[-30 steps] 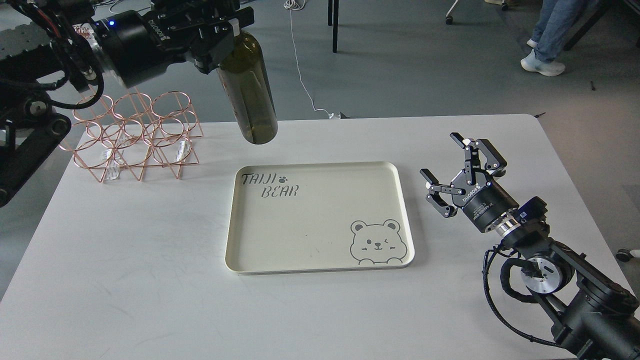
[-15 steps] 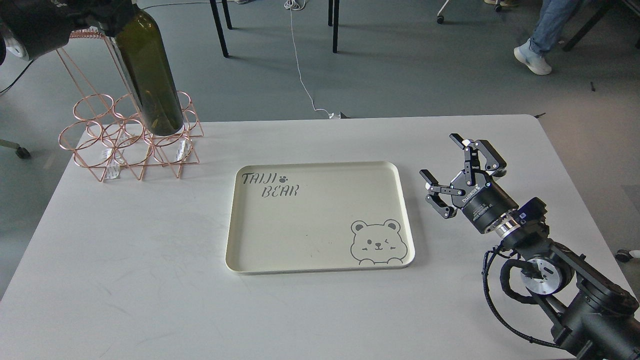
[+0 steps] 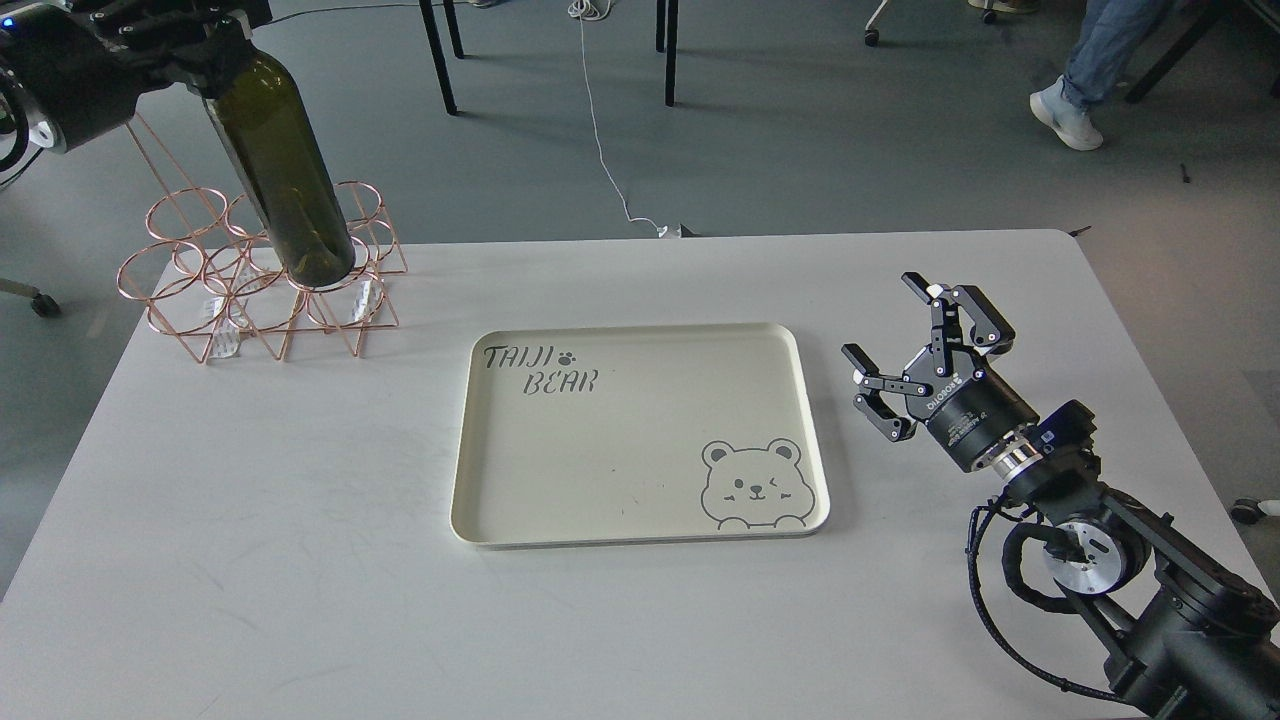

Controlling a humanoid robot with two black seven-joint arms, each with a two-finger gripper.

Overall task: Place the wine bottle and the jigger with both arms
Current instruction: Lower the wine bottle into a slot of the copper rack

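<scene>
Lowered slightly, dark olive wine bottle (image 3: 285,180) over copper rack (image 3: 250,285)

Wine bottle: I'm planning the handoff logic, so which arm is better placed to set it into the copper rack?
The left. Its left gripper already grips the wine bottle by the neck, the base right at the copper rack. The right gripper sits open, far across the tray.
</scene>
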